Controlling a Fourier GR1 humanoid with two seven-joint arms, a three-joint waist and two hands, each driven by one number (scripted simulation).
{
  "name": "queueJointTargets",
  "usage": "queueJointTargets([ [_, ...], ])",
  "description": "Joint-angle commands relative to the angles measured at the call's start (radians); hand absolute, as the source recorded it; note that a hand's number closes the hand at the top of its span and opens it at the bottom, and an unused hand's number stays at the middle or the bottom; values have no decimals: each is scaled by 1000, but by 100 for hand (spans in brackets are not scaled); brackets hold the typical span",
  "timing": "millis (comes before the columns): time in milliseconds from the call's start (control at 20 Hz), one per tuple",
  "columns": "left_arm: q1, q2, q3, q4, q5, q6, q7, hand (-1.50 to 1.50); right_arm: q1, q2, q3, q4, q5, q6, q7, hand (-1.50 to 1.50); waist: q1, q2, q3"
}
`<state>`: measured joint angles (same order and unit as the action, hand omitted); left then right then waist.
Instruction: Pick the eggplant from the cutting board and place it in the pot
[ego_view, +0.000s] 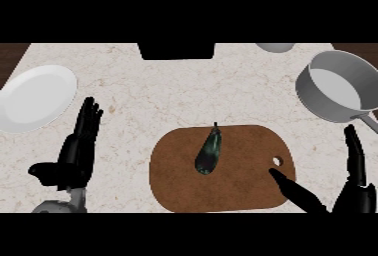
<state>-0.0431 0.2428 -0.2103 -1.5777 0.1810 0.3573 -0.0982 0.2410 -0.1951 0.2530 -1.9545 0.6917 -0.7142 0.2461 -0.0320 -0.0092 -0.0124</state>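
1. The speckled beige counter (184, 90) fills the view, with dark wood showing past its corners at 10 and 2 o'clock.
2. The brown cutting board (244, 185) lies just below the centre, toward 5 o'clock. It has rounded corners and a small hole (277, 161) near its 3 o'clock edge.
3. The grey pot (328, 111) stands at 2 o'clock, well apart from the board. Its handle (367, 122) runs toward 4 o'clock and out of view.
4. The white plate (37, 97) sits at 10 o'clock, near the counter's left edge.
5. The left hand (77, 145) shows at 8 o'clock, between plate and board and touching neither. Its fingers are straight and pressed together, pointing to about 12 o'clock, with the thumb out toward 9 o'clock. It holds nothing.
6. The right hand (353, 197) shows at 4 o'clock. Its fingers (356, 155) are straight and point to 12 o'clock. The thumb (295, 192) is spread wide toward 10 o'clock, and its tip overlaps the board's right edge just below the hole. It holds nothing.
7. A black block (177, 50) sits at 12 o'clock against the counter's far edge.
8. The eggplant (209, 152), dark and glossy, lies on the board's upper left part. Its stem points to 12 o'clock and its body to 7 o'clock, and it is clear of both hands.
9. A small white vessel (275, 46) shows at 1 o'clock, cut off by the view's top.
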Motion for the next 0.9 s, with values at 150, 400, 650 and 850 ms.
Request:
queueJointTargets([
  [150,0,-19,-26,-2,-5,-16,-26,0,106,78,180,37,272,245,331,-150,37,17,-1],
  [400,10,-14,-21,10,8,-48,-51,0,-6,190,255,27,471,449,662,-150,58,17,4],
  [650,-12,-50,-29,34,-12,-23,-54,0,-270,194,404,70,496,546,1051,-150,54,13,9],
  [850,-7,-62,-37,0,-22,-13,-39,0,-365,194,401,145,428,584,1153,-150,51,11,11],
])
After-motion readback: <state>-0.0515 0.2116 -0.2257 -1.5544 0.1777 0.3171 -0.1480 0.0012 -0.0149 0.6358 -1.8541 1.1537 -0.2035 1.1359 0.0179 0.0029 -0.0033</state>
